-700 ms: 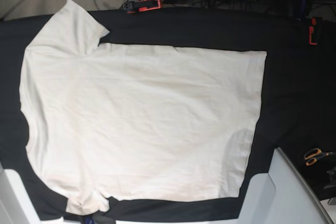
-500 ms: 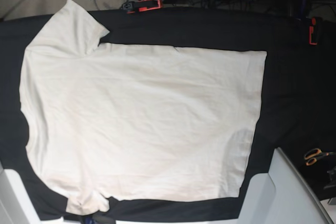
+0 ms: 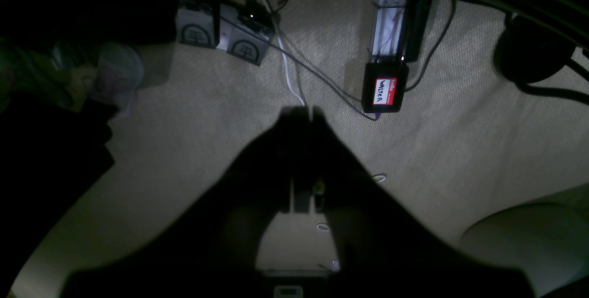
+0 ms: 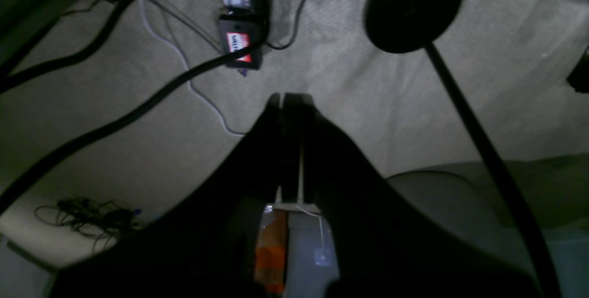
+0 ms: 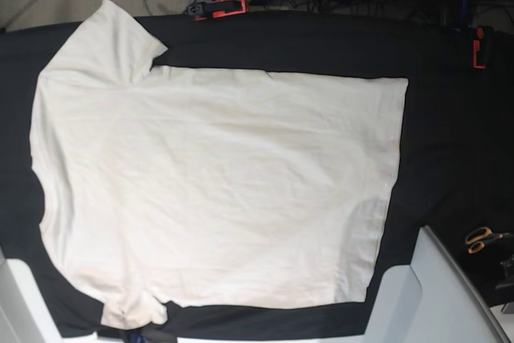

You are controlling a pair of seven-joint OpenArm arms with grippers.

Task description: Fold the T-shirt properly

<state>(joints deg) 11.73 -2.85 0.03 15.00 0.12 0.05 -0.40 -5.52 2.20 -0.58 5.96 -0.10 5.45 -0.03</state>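
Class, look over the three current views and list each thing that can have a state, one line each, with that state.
T-shirt: unfolded, spread flat on the black table cloth, slightly wrinkled.
Left gripper: shut, empty, over the carpet.
Right gripper: shut, empty, over the carpet.
Scissors: lying on the cloth, apart from the shirt; open or closed cannot be told.
Red-handled clamp: at the table's far edge.

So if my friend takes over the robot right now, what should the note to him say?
Left gripper: shut, holding nothing, out over the carpet, away from the table.
Right gripper: shut, holding nothing, also over the carpet.
T-shirt: spread flat on the black cloth, a bit wrinkled, one sleeve at the far left corner, the other at the near edge.
Done: shirt laid out, no fold made yet.
Left: bring both arms over the table and do every fold.
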